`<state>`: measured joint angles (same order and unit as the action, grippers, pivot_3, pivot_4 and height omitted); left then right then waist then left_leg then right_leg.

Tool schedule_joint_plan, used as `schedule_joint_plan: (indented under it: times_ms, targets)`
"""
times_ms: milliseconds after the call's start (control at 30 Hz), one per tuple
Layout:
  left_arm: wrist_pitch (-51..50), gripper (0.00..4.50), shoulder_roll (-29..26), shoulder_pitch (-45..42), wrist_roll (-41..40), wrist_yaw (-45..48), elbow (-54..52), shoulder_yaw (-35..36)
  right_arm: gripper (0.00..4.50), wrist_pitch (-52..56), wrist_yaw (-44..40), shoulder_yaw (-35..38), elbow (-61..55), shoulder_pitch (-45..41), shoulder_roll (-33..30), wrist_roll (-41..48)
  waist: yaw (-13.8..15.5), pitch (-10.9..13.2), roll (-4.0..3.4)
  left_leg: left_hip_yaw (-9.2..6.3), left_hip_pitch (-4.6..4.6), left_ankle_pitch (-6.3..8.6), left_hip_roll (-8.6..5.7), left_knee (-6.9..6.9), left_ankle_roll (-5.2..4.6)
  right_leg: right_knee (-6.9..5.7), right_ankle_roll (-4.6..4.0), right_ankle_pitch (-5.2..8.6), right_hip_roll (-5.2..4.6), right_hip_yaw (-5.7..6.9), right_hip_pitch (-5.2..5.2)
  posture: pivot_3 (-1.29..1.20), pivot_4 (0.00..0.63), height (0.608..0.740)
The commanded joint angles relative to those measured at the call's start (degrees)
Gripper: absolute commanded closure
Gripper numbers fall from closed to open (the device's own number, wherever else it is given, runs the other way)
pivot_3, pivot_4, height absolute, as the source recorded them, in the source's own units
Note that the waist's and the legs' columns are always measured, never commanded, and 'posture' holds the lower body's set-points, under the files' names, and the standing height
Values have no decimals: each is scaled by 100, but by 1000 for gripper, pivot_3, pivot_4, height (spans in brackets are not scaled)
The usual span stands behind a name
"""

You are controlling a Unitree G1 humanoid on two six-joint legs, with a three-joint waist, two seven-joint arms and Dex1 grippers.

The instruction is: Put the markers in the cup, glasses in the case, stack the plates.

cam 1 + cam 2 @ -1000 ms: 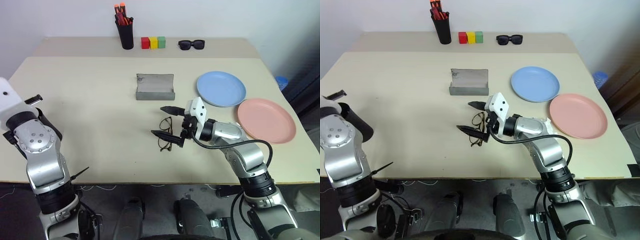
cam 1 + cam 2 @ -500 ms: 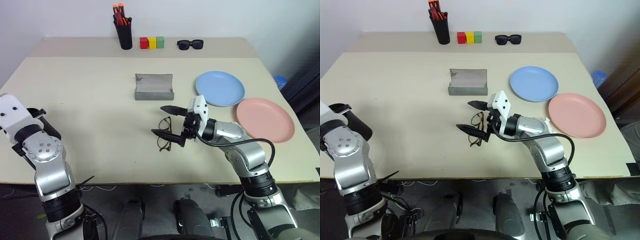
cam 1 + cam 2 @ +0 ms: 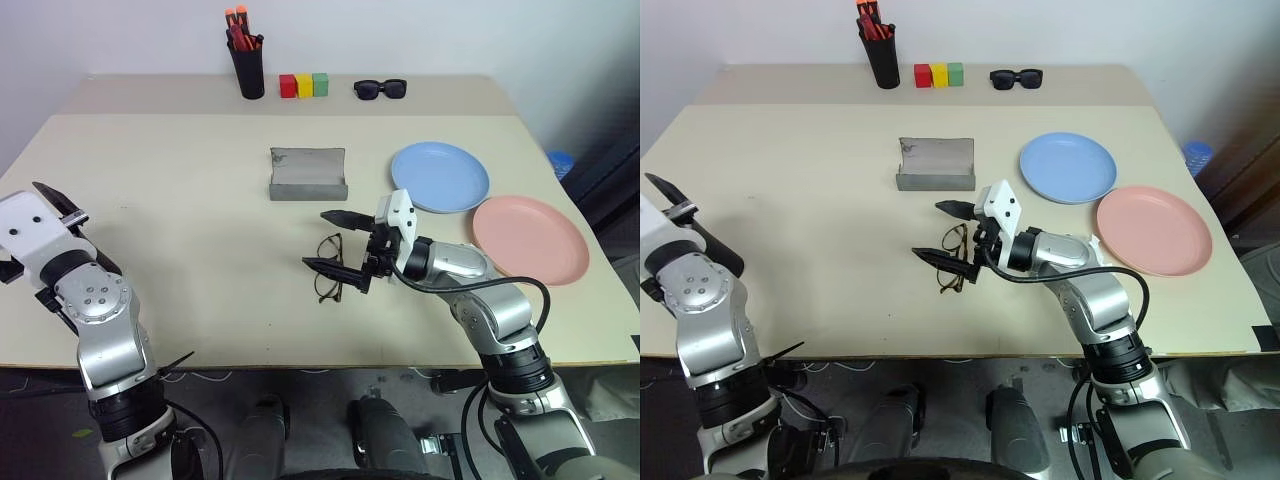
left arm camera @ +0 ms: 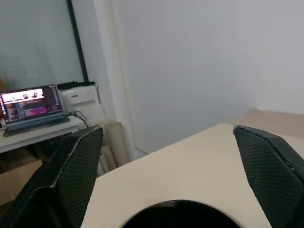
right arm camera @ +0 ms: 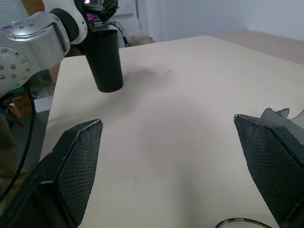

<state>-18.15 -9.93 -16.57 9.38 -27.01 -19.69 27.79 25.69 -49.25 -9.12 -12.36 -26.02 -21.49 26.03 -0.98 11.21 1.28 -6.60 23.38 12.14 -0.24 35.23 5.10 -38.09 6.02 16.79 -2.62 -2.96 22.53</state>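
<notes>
Glasses (image 3: 330,266) on table (image 3: 200,200), right gripper (image 3: 333,243) jaws spread

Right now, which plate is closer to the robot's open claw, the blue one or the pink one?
The light blue plate. It lies just beyond the right gripper; the salmon pink plate sits farther out, toward the table's right edge.

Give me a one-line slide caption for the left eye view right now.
Open right gripper poised over the glasses, near the open grey case; blue plate and pink plate lie unstacked.

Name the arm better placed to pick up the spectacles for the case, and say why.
Right. Its open end effector hangs directly over the glasses, with the grey case just beyond. The left end effector sits at the table's far left edge.
</notes>
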Motion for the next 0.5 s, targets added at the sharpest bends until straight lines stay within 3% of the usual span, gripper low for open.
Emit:
schedule_joint_plan:
  times_ms: [33, 233, 367, 500]
  targets:
    - [138, 30, 0, -124, -49, 26, -82, -37, 0, -51, 9, 63, -240, -125, 18, 58, 0, 0, 0, 0, 0, 0, 0, 0, 0, 0, 0, 0, 0, 0, 0, 0, 150, 740]
    - [-37, 30, -162, -637, -536, 1110, -113, -754, 0, -106, 112, 33, -111, -120, -40, -161, 34, 0, 1, 0, 1, 0, -1, 1, 0, 2, 0, 0, -1, 2, -3, 0, 150, 740]
    - [-1149, 30, -490, -1063, -958, 2471, 181, -1695, 0, -373, 1016, 38, 574, -449, -52, -1146, 2, -1, -1, 1, 0, -1, -3, 1, 1, 1, 0, 0, -2, 1, -3, 0, 150, 740]
    - [-1654, 30, -822, -1403, -1250, 3564, 715, -2363, 0, -454, 1330, 96, 982, -621, -238, -1632, -36, 0, -2, 3, -1, -1, -2, -7, 1, 1, 0, 1, -1, -1, 4, 0, 150, 740]
